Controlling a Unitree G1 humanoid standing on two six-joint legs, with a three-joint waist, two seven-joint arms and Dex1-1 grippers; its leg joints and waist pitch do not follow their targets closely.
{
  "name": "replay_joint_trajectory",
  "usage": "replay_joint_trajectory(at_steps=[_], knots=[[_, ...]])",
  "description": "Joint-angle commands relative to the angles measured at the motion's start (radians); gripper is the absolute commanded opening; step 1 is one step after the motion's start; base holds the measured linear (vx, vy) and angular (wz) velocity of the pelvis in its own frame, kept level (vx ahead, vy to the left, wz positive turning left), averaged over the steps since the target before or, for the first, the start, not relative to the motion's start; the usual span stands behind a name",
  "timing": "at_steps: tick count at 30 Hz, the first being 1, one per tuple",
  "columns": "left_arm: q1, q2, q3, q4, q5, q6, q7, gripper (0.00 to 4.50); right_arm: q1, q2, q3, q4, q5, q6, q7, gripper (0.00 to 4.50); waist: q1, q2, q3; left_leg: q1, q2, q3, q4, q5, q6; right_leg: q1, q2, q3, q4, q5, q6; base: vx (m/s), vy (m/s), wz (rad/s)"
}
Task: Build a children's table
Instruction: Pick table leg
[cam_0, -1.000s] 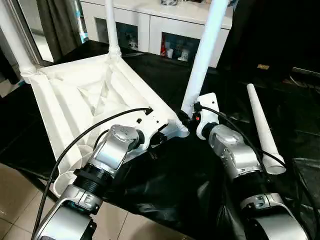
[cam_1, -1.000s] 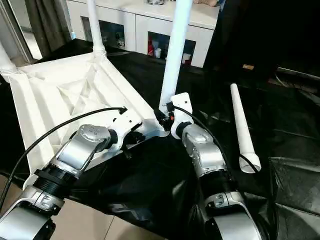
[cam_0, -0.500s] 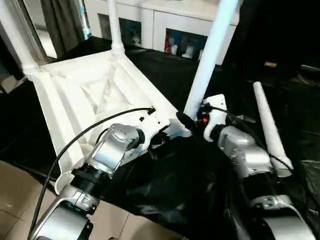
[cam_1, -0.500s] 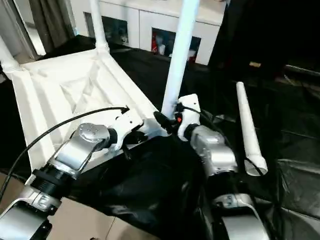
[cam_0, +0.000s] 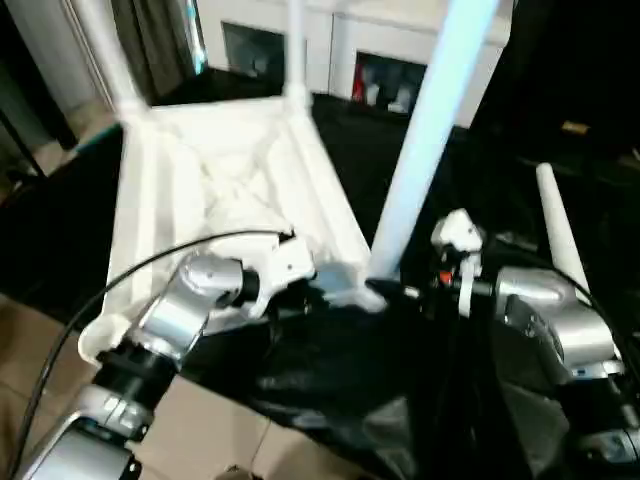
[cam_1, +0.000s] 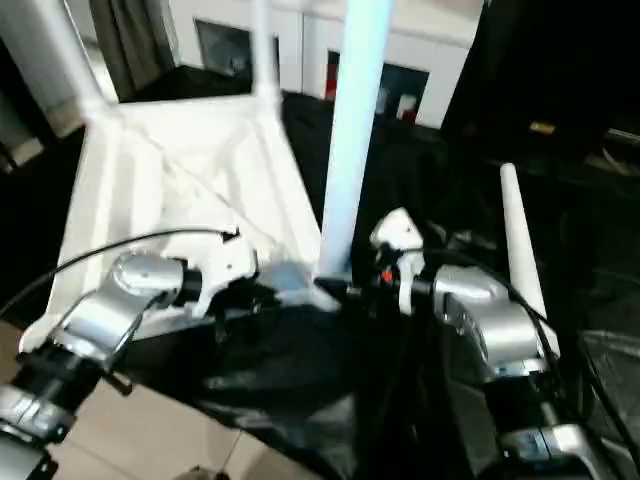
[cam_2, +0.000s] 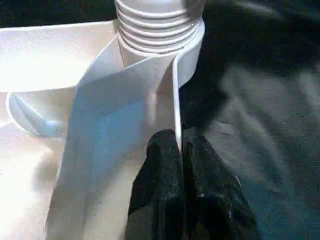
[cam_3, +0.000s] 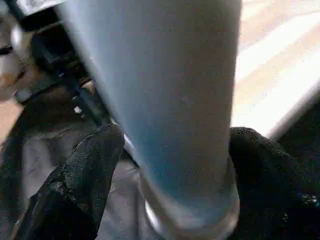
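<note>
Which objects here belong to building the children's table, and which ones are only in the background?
Belonging to the job:
- upside-down table top
- near leg, held by the right gripper
- two far legs
- loose leg on the black sheet
- left gripper, pinching the top's edge

Only background:
- white cabinet
- curtain

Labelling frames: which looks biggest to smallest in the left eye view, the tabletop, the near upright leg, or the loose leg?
1. Tabletop
2. Near upright leg, though nearness enlarges it
3. Loose leg
</note>
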Motion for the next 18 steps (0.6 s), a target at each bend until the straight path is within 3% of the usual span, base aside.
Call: replay_joint_trajectory(at_steps=[1,7,18], knots=[[-0.012,-0.007,-0.016,-0.081,-0.061,-0.052,-0.064,0.00,0.024,-0.010,0.039,-0.010,-0.023,-0.004,0.037,3.64,-0.003,0.006,-0.068,0.017,0.046,-0.014,-0.060,-0.095,0.068,0.055,-0.073,0.040,-0.052,0.055,-0.284,0.000,0.000,0.00],[-0.004,0.013,-0.009,-0.084,-0.071,-0.069,-0.093,0.00,0.041,-0.032,0.070,-0.030,-0.035,-0.010,0.060,3.64,-0.001,0.005,-0.072,0.015,0.043,-0.014,-0.056,-0.084,0.066,0.058,-0.072,0.039,-0.048,0.068,-0.284,0.000,0.000,0.00],[-0.004,0.016,-0.001,-0.070,-0.069,-0.091,-0.093,0.00,0.070,-0.019,0.057,-0.040,-0.016,-0.033,0.043,2.87,0.005,0.008,-0.080,0.016,0.042,-0.014,-0.048,-0.048,0.086,0.061,-0.070,0.037,-0.038,0.141,-0.299,0.000,0.000,0.00]])
